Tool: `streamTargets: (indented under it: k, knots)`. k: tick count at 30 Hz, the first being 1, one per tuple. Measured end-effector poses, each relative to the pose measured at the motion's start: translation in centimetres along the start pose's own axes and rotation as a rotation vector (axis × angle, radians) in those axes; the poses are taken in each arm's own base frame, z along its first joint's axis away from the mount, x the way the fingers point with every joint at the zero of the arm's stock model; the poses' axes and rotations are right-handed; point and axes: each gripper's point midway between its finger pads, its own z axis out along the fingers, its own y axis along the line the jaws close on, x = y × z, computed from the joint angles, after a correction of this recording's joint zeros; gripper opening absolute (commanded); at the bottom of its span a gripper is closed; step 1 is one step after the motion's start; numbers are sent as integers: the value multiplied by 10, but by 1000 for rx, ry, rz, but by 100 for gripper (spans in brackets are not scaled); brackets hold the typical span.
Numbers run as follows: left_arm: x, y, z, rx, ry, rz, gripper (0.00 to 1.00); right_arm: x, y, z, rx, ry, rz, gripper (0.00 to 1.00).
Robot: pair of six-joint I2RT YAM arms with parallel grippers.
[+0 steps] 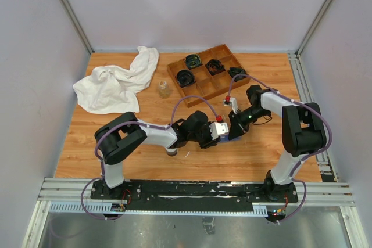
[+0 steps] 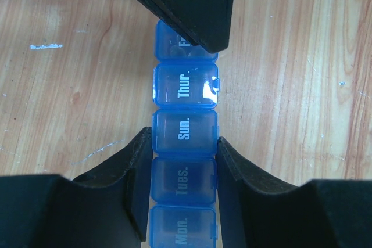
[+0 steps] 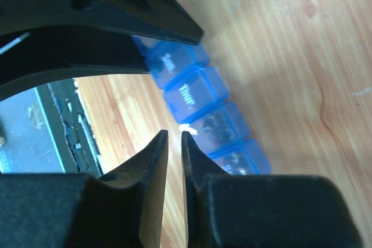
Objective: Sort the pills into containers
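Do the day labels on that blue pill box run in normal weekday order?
No, in the left wrist view the blue pill box reads Mon., Tues., Sun., Thur., so Sun. follows Tues.

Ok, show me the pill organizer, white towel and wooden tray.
pill organizer [image 2: 185,132]: left wrist view, Sun. lid.
white towel [image 1: 113,85]: top external view, middle folds.
wooden tray [image 1: 204,87]: top external view, bare near compartment.

Item: blue translucent pill organizer [image 2: 185,132], a single strip of square compartments.
Lids: white day labels Mon., Tues., Sun., Thur.; those four are closed.
Pose: flat on the desk [image 2: 70,85].
Place: nearer than the wooden tray [image 1: 206,72], well apart from it.
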Motion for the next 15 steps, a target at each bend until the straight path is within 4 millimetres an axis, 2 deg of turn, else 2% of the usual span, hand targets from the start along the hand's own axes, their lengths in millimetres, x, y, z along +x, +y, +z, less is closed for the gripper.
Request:
streamTargets:
  k: [4, 7, 11, 15]
  knots:
    - [-1, 0, 0, 0, 0, -4, 55, -10, 15, -6, -72, -52, -67, 23]
    - [0, -2, 0, 9, 6, -14, 69, -17, 19, -19, -86, -115, -94, 25]
    - [3, -5, -1, 23, 20, -38, 80, -22, 19, -38, -74, -190, -113, 26]
    - [-1, -6, -6, 22, 18, -45, 85, -21, 20, -49, -79, -232, -111, 28]
